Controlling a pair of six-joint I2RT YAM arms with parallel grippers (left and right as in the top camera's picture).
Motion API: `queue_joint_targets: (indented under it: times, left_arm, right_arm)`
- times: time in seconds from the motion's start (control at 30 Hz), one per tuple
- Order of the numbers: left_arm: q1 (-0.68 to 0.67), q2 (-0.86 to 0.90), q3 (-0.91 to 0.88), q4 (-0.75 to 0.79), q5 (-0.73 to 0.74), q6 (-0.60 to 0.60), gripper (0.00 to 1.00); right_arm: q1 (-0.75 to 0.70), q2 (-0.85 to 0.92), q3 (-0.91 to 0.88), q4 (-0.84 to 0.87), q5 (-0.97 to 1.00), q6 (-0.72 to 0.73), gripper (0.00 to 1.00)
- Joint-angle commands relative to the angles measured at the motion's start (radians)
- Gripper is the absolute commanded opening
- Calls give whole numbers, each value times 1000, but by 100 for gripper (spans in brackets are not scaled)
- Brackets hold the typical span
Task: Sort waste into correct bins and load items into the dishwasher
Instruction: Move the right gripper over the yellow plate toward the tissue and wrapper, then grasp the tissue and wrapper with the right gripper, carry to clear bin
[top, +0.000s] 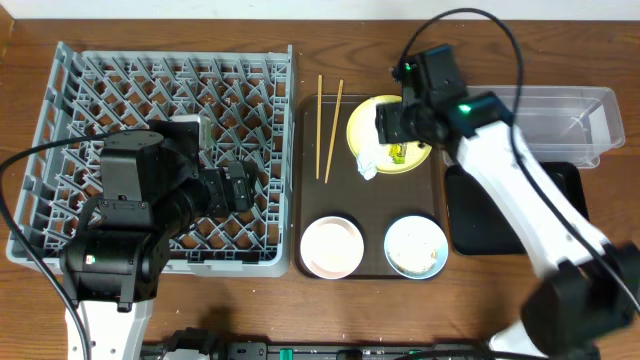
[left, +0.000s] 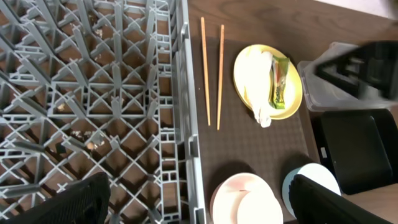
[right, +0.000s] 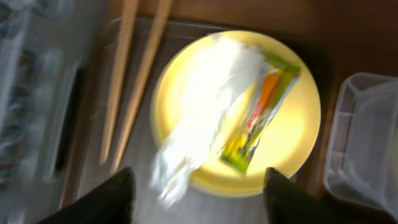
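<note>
The snack wrapper (right: 261, 115) is a narrow green and orange packet; its print is too blurred to read. It lies slantwise on a round yellow plate (right: 301, 134), touching a crumpled white tissue (right: 199, 106) whose tail spills over the plate's rim.

The right gripper (right: 199, 177) hangs over this plate with its two dark fingers spread wide and nothing between them. Wrapper and tissue sit just ahead of the fingertips, in the gap. Beyond its left finger lie two wooden chopsticks (right: 134, 74), side by side. Beyond its right finger is the clear tub (right: 367, 137).

From overhead, the white right arm reaches diagonally across the black tray (top: 475, 225) to the plate.

The left gripper (left: 199, 186) is also spread and empty, held above the right edge of the grey dish rack (top: 120, 90). Just off its right finger sit a white dish (left: 242, 199) and a light blue bowl (left: 311, 183).
</note>
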Motion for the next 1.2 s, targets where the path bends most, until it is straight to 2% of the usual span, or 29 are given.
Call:
queue_joint_targets:
  times: [0.0,0.03,0.1,0.13,0.2,0.33,0.43,0.53,0.6,0.9,1.03,1.17]
  left_arm:
    - [5,-2,21,-7,12,-5,93]
    - [5,-2,21,-7,12,-5,93]
    - [5,-2,21,-8,12,-5,93]
    - [5,-2,21,-7,12,-5,93]
    - [5,0,21,-6,12,-5,93]
    - [5,0,21,-7,12,-5,93]
    - [5,0,21,-12,12,-5,94]
    - [5,0,21,-20,12,-5,93]
    - [5,0,21,-26,12,-5,93]
    - [5,0,21,-26,11,-5,93]
    - [5,0,21,-26,11,-5,93]
    - [5,0,21,-25,11,-5,93]
  right_arm:
    - [-29,89,13,39,95,114,51]
    - [-34,118,13,50,116,151,44]
    - [-43,163,13,71,129,200,40]
    - [-43,185,13,85,126,205,41]
    - [-42,225,13,104,132,205,49]
    - [-41,302,13,108,145,217,48]
    - [-41,330,13,107,153,233,33]
    - [-42,330,13,104,152,238,9]
    - [-42,308,14,98,152,238,2]
    - [-100,55,16,14,153,253,1]
    - [-201,-30,15,-47,155,377,1]
    - [-320,-23,10,-84,159,523,1]
